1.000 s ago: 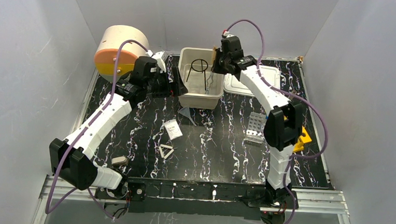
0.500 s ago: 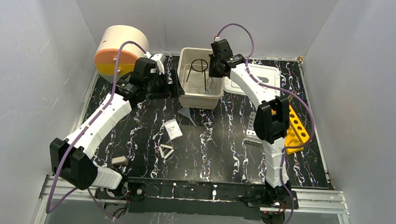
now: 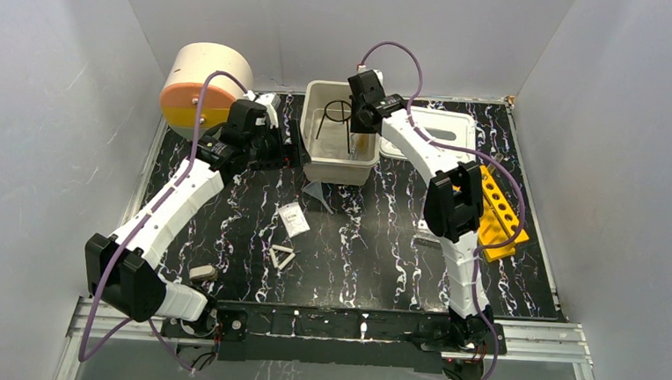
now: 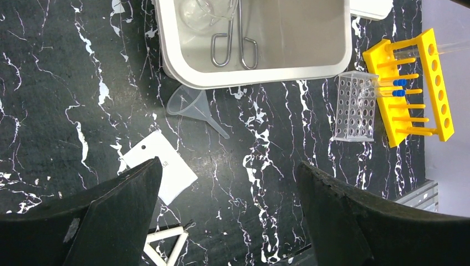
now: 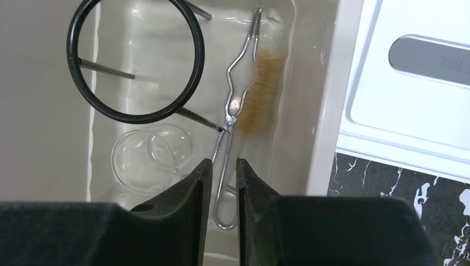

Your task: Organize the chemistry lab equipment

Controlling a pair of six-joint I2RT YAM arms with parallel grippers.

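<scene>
My right gripper hangs over the beige bin, jaws a narrow gap apart and empty. Below it in the bin lie metal tongs, the tan brush, a clear dish and a black ring stand. My left gripper is wide open and empty, above the table left of the bin. On the table lie the clear funnel, the white packet and the white triangle frame. The grey holed rack and yellow tube rack stand at the right.
The big beige-and-orange drum stands at the back left. The bin's white lid lies right of the bin. A small grey item lies near the left arm's base. The right arm hides most of the grey rack in the top view.
My right gripper has moved down over the bin. The tan brush that it held a second ago now lies in the bin. The left arm has barely moved.
</scene>
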